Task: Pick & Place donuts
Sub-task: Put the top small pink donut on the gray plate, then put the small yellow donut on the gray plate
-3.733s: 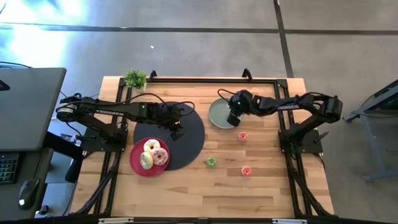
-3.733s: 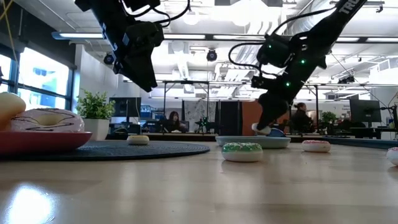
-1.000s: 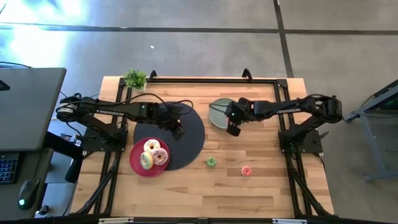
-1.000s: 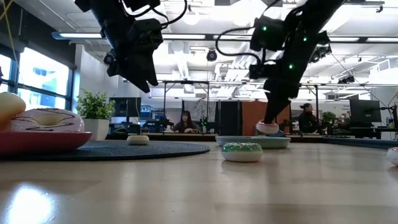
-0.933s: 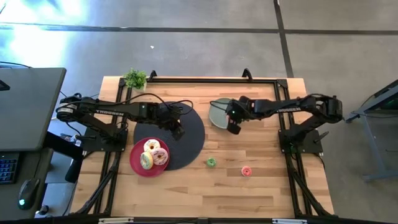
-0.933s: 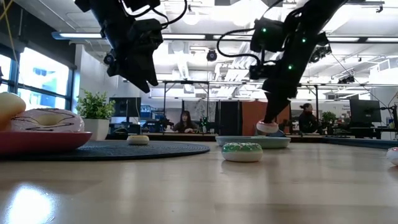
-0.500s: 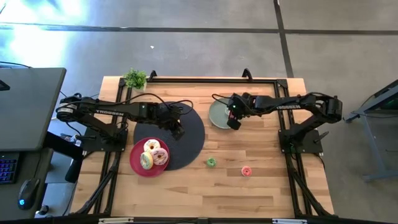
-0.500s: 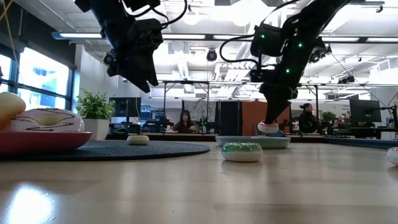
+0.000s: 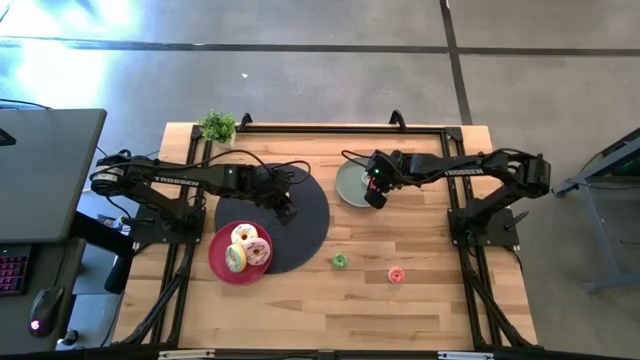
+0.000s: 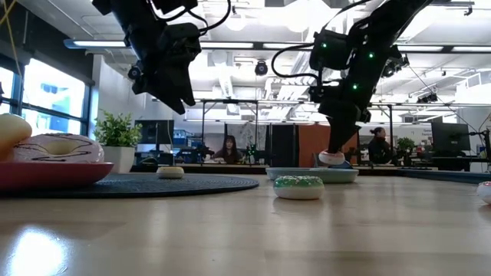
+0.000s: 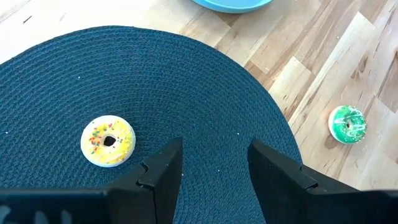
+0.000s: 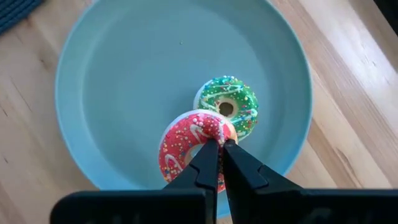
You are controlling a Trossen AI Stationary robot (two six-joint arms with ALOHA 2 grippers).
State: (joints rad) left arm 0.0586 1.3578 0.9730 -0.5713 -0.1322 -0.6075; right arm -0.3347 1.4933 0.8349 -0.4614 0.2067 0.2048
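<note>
My right gripper (image 12: 219,146) is shut on a tiny red-pink donut (image 12: 193,143) over the sage-green plate (image 9: 348,180). A tiny green donut (image 12: 227,106) lies flat on that plate. My left gripper (image 11: 214,152) hangs open above the black mat (image 11: 205,93), beside a tiny yellow donut (image 11: 108,141) lying flat on the mat. Three larger donuts (image 9: 247,250) rest on the red plate (image 9: 218,258). Another tiny green donut (image 9: 339,261) and a tiny red-pink one (image 9: 396,274) lie on the bare wood. My right gripper pinches the tiny red-pink donut by one side of its ring (image 12: 211,135) between the two fingertips (image 12: 233,155). The fingers come from above, slanting down. The donut is tilted in the hold, just above the plate (image 10: 311,175), and overlaps the green donut in the wrist view.
A small potted plant (image 9: 217,126) stands at the table's far left corner. The black mat (image 9: 305,215) lies between the two plates. Bare wood runs along the near edge (image 9: 320,320). People show in the room behind the table (image 10: 228,147).
My right gripper has carried the red-pink donut a little toward the far edge, from the plate's near rim to over the plate, after closing on it.
</note>
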